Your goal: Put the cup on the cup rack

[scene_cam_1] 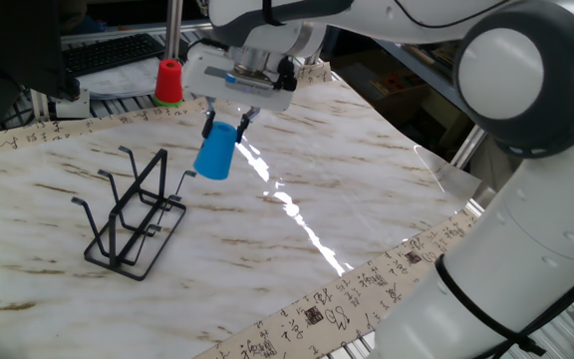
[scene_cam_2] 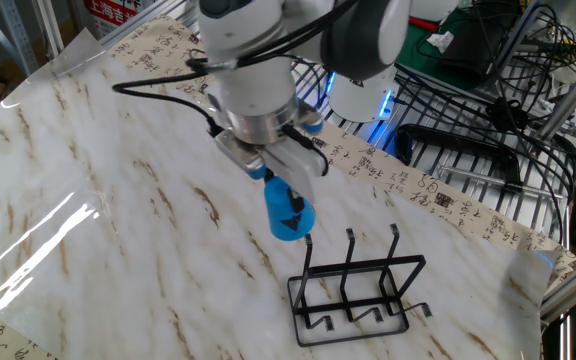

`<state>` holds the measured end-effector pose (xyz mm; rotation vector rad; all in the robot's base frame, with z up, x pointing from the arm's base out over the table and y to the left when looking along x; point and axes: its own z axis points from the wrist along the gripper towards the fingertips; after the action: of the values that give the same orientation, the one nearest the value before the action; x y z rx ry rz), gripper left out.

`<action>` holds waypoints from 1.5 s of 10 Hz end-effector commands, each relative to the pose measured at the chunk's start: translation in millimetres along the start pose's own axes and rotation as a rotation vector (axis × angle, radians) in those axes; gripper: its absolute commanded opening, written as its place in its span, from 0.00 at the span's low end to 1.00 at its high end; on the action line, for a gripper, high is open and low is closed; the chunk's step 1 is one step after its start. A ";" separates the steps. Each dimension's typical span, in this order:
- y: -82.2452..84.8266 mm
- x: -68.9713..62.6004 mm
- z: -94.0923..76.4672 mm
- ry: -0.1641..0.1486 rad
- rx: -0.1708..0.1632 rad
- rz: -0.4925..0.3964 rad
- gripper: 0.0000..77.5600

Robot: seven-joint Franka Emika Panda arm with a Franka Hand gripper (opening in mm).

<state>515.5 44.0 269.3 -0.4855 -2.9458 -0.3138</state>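
Observation:
My gripper is shut on the bright blue cup and holds it in the air, tilted, wide end down. The black wire cup rack stands on the marble table. In one fixed view the cup hangs just right of and above the rack's nearest peg. In the other fixed view the cup hangs just above the rack's left peg, not touching it as far as I can tell.
A red cup stands at the table's far edge near a metal post. Black wire baskets and cables lie beyond the table's patterned border. The arm's large white body fills the right side.

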 end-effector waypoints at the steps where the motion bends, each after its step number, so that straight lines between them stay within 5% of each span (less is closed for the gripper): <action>1: 17.9 13.6 5.5 -0.011 -0.009 0.050 0.02; 11: 35.3 16.5 33.6 -0.089 -0.023 0.087 0.02; 15: 36.3 15.5 38.6 -0.120 0.014 0.118 0.02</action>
<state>508.2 90.9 240.1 -0.6900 -3.0101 -0.2659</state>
